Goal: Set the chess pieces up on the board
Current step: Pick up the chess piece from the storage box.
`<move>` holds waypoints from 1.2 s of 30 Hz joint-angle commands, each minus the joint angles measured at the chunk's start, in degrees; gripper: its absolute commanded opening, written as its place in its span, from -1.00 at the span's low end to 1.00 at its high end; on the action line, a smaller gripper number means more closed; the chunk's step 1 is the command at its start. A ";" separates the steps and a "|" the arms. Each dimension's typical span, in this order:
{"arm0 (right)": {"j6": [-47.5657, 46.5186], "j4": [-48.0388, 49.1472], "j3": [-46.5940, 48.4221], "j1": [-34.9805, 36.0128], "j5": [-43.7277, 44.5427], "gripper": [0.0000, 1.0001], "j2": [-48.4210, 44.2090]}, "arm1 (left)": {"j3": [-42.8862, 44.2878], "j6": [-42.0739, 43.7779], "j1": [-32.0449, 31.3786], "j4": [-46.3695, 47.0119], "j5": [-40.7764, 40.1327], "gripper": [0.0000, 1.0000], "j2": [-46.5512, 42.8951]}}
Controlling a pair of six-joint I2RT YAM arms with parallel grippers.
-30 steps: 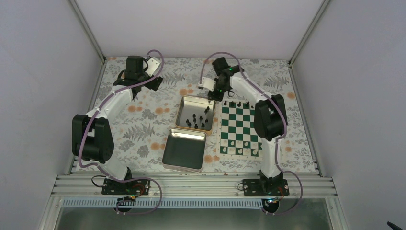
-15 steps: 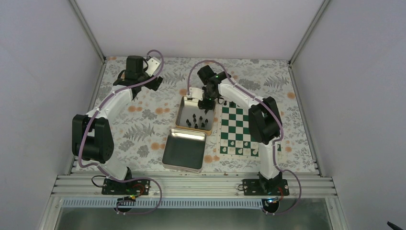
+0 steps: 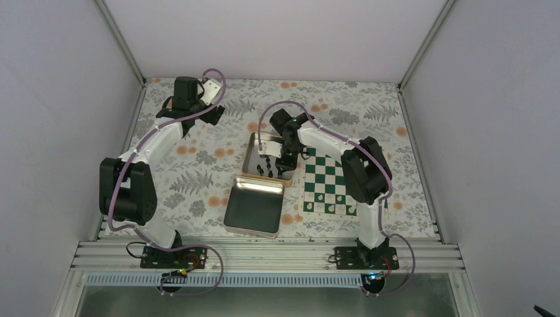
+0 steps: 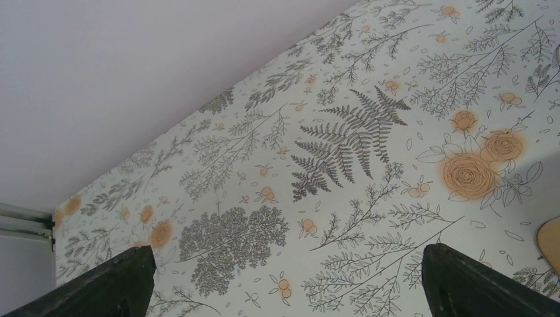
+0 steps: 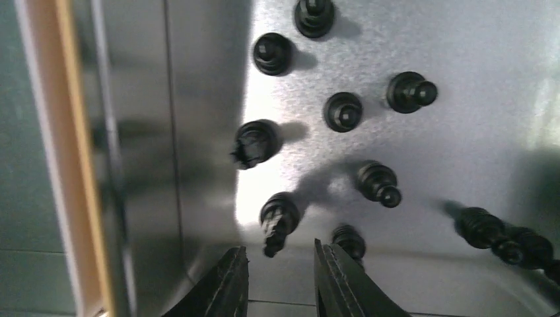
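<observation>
R arm (image 3: 330,142) stretches from the board (image 3: 332,181) side over to the tin (image 3: 249,153) just left of it. The right gripper (image 3: 285,158) is low over the tin's right half; its jaw gap is too small to read from above. Black chess pieces (image 3: 267,170) stand in the tin's near part. 2nd tin (image 3: 254,206) lies nearer, its far rim against the 1st. L arm (image 3: 158,142) is bent toward the far-left corner, well apart. Floral tablecloth (image 3: 198,178) under everything.

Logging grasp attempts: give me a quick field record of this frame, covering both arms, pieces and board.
right jaws: narrowly apart, empty, low inside shiny rectangular metal tin
left jaws: wide open, over floral table cover
tiny black chess pieces: loose in tin
green-and-white square chessboard: right of tin
second tin: empty
</observation>
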 commanded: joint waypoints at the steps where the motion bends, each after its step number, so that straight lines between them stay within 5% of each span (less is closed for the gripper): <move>1: 2.65 0.27 -1.84 1.51 -1.75 -0.44 -3.64 | 0.41 0.69 0.15 0.17 0.99 1.00 -0.20; 36: 2.38 3.29 -3.42 1.92 0.06 -0.40 0.55 | 0.08 1.07 0.14 0.60 1.94 1.00 1.01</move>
